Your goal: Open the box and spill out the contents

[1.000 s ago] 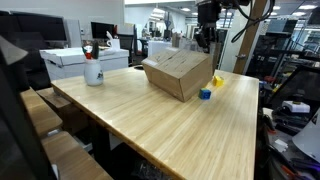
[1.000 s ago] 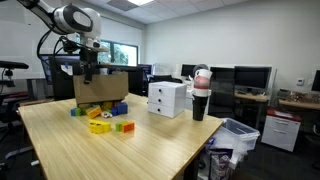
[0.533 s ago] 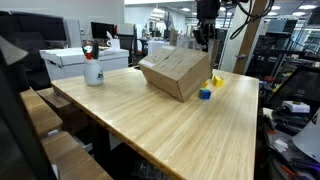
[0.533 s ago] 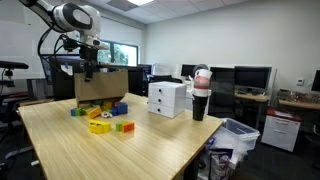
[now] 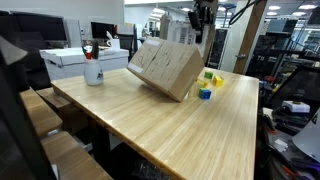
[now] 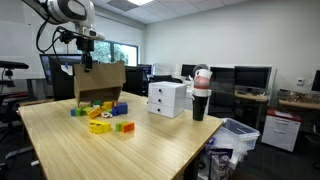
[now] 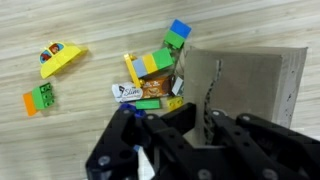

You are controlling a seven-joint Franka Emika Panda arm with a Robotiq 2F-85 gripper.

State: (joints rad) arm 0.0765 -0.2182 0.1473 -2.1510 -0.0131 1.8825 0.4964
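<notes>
The brown cardboard box [image 5: 165,68] is tilted on the wooden table [image 5: 190,130], its far end lifted and its near lower edge on the wood. It also shows in an exterior view [image 6: 100,82]. My gripper [image 5: 201,22] is shut on the box's upper wall, as also shows in an exterior view [image 6: 86,58]. In the wrist view my gripper [image 7: 203,115] pinches the cardboard wall [image 7: 245,85]. Several coloured toy blocks [image 6: 100,115] and a snack packet [image 7: 150,88] lie spilled on the table beside the box, also visible in an exterior view [image 5: 207,85].
A white drawer unit [image 6: 167,98] and a cup [image 6: 200,95] stand on the table's other end; both also show in an exterior view, the unit [image 5: 80,60] and the cup [image 5: 92,70]. A bin [image 6: 235,135] sits off the table's edge. Desks and monitors surround the table.
My gripper has risen with the box wall in it, and the box has tipped up further on its lower edge. More blocks show beside it.
</notes>
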